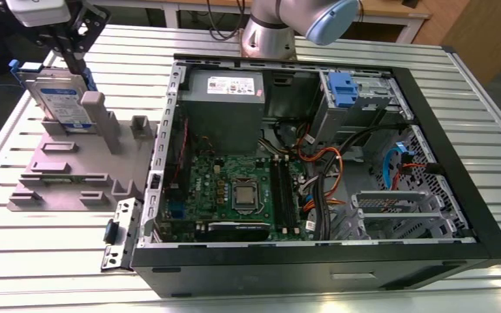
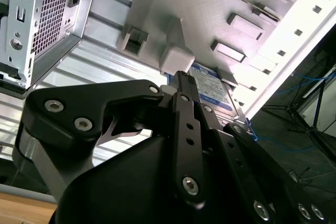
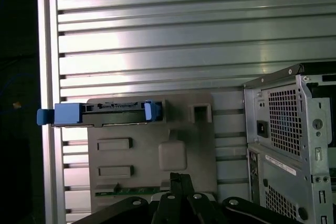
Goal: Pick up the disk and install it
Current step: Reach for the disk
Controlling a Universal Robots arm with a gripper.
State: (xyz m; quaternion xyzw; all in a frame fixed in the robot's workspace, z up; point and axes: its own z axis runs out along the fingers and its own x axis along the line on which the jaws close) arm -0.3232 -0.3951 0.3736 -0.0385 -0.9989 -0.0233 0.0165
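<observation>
The disk (image 1: 63,98), silver-grey with a white-and-blue label and a blue carrier, stands on edge in a slot at the far end of a grey holder (image 1: 68,176), on the exterior view's left. My gripper (image 1: 75,62) hangs just above its top edge, black fingers pointing down and pressed together, with nothing between them. In the first wrist view the disk (image 3: 100,114) shows edge-on with blue end tabs, apart from the gripper (image 3: 180,178). In the second wrist view the gripper (image 2: 184,77) is in front of the disk's label (image 2: 212,90).
An open computer case (image 1: 459,163) lies beside the holder on the slatted metal table (image 1: 50,261). Inside are a motherboard (image 1: 233,189), a grey power supply (image 1: 224,85), loose cables, a blue carrier (image 1: 342,88) in the far bay and a metal cage (image 1: 390,202).
</observation>
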